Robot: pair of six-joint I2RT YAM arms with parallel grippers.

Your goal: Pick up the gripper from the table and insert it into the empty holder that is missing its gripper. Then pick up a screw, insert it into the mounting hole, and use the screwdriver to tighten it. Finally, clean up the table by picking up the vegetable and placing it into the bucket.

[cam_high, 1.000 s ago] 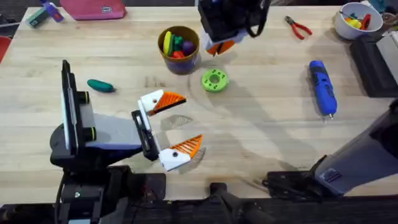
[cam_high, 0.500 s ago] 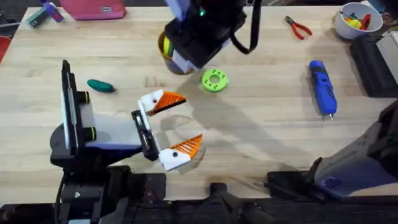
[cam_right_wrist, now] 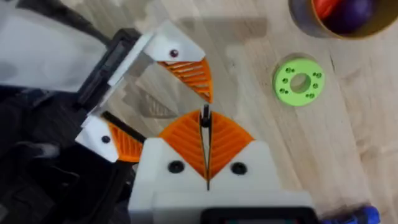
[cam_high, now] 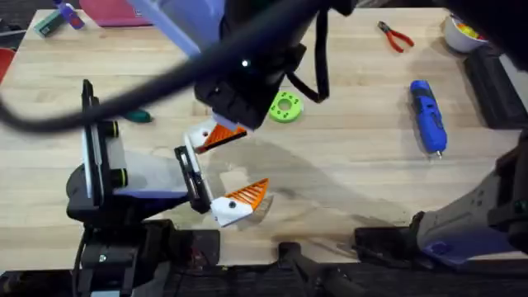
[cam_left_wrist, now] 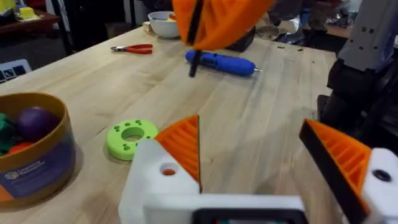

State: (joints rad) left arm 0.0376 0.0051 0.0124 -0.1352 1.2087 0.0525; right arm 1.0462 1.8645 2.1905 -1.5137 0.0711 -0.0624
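Observation:
My left gripper [cam_high: 252, 161] stands open at the lower left. Each of its white holders carries an orange ribbed gripper pad [cam_high: 227, 134] [cam_right_wrist: 193, 74]. The mounting hole [cam_right_wrist: 174, 54] [cam_left_wrist: 168, 170] shows in the face of the farther white block. My right gripper [cam_left_wrist: 214, 25] hangs just above that block, shut on a thin dark screw [cam_right_wrist: 205, 118] [cam_left_wrist: 194, 62] that points down. The blue screwdriver [cam_high: 429, 115] [cam_left_wrist: 221, 62] lies at the right. The green vegetable [cam_high: 139, 116] is partly hidden behind the right arm. The orange bucket [cam_left_wrist: 31, 155] [cam_right_wrist: 339, 15] holds toys.
A green disc [cam_high: 286, 106] [cam_left_wrist: 132, 134] lies between the bucket and the left gripper. Red-handled pliers [cam_high: 396, 36] and a white bowl [cam_high: 462, 29] sit at the far right. A pink case [cam_high: 111, 10] is at the far left edge.
The right arm has swung from the far side near the bucket toward me and left, and it is now over the left gripper's farther finger. The left arm has stayed still.

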